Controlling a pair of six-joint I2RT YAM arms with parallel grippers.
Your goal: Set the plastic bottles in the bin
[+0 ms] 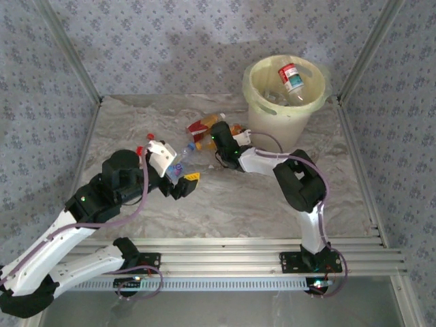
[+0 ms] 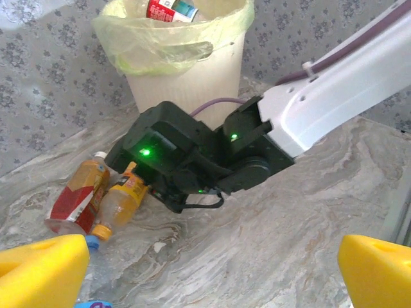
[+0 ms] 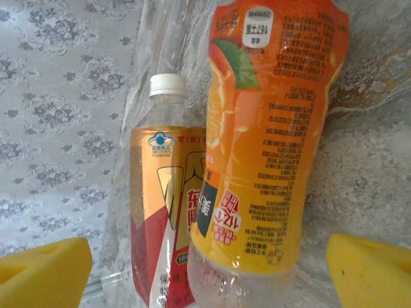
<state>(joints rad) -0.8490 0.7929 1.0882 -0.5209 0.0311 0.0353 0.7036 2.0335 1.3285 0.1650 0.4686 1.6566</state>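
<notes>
Marbled grey-white tabletop [image 1: 225, 204] spreads across centre. Grey floral-print wall [image 1: 191, 41] at 12 o'clock, same print on the sides at 9 and 3. Aluminium rails [image 1: 225, 248] run across 6 o'clock. Slanted frame post [image 1: 68, 48] at 10 o'clock, second frame post [image 1: 369, 48] at 2 o'clock.

Left arm [image 1: 41, 259]: reaching from base at 7 o'clock up toward 1 o'clock, wrist turned over to the right.
Left gripper [image 1: 185, 184]: facing between 2 and 3 o'clock, left pads [image 2: 42, 273] spread wide.
Right arm [image 1: 313, 228]: rising from base at 5 o'clock, elbow folded, white forearm running toward 10 o'clock.
Right gripper [image 1: 219, 138]: aimed near 10 o'clock, right pads [image 3: 369, 266] set wide apart.
</notes>
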